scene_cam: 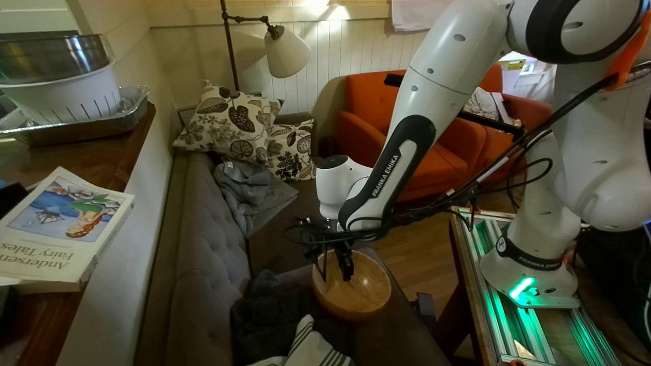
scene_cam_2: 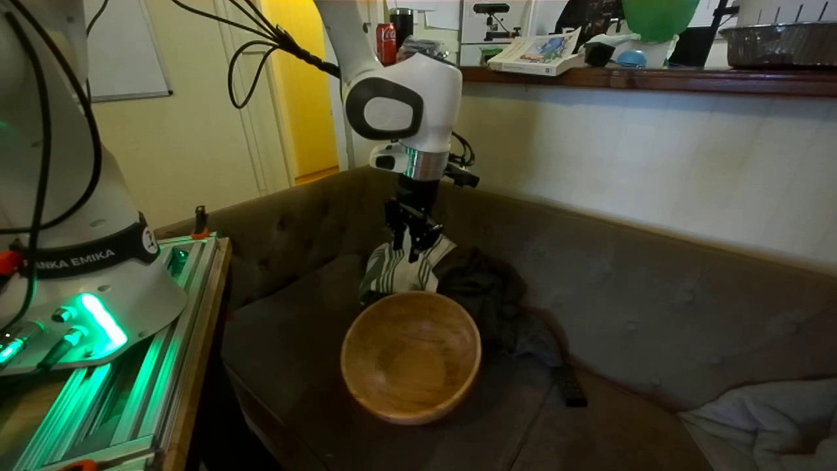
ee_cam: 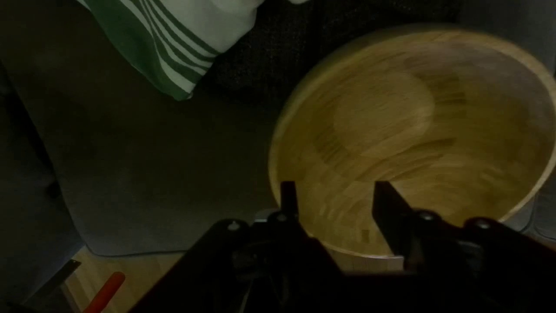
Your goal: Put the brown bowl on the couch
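Brown bowl [scene_cam_2: 410, 356] | round, wooden, mouth up | on seat of couch [scene_cam_2: 294, 340] | grey-brown, tufted back

Brown bowl [scene_cam: 356, 294]: inside partly hidden behind the jaws in an exterior view; lower rim partly covered by them in the wrist view.
Couch [scene_cam_2: 654, 320]: cut off by the lower edge in both exterior views.
Book [scene_cam: 66, 223]: left part cropped in an exterior view.
Orange armchair [scene_cam: 366, 94]: partly behind the arm [scene_cam: 447, 76].
Red-orange rod [ee_cam: 105, 291], wrist view: lower end cropped, identity unclear.
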